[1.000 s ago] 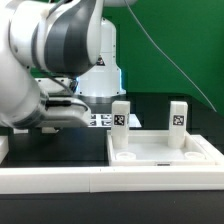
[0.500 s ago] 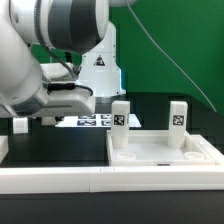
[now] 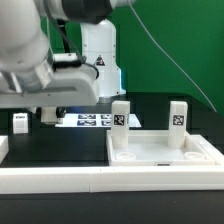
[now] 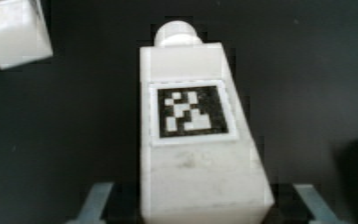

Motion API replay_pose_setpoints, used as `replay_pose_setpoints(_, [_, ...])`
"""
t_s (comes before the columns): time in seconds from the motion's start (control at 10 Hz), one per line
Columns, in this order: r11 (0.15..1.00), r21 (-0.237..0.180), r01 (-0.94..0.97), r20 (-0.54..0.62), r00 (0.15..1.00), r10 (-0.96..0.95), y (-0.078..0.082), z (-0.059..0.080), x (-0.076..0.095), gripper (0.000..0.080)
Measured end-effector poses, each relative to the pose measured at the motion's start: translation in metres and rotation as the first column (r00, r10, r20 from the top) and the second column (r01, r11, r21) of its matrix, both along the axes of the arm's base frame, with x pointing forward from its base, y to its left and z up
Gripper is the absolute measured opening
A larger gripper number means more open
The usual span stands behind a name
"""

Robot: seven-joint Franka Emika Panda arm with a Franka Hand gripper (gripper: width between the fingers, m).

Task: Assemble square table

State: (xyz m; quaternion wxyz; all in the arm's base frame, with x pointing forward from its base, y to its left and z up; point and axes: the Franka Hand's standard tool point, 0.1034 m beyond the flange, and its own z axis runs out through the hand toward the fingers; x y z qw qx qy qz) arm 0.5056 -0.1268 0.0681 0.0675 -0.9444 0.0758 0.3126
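**Arm grips table leg beside half-built square table**

At the exterior view's left, well apart from the slab (image 3: 165, 152), a loose leg (image 3: 20, 122) sits on the black table (image 3: 60, 148). Nearer the slab, the gripper (image 3: 47, 115) hangs low. In the wrist view its fingers (image 4: 105, 203) clamp the held leg (image 4: 197, 110). The marker board (image 3: 85, 120) lies between gripper and slab. On the slab's far corners stand the left upright leg (image 3: 120, 122) and the right upright leg (image 3: 178, 117).

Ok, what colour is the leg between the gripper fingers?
The leg is white with a black-and-white square tag; clearest in the wrist view.
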Motion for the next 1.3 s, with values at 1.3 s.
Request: replay_pose_setpoints(1.3, [0.983, -0.169, 0.077, 0.559, 0.829, 0.031, 0.044, 0.047, 0.082, 0.0291])
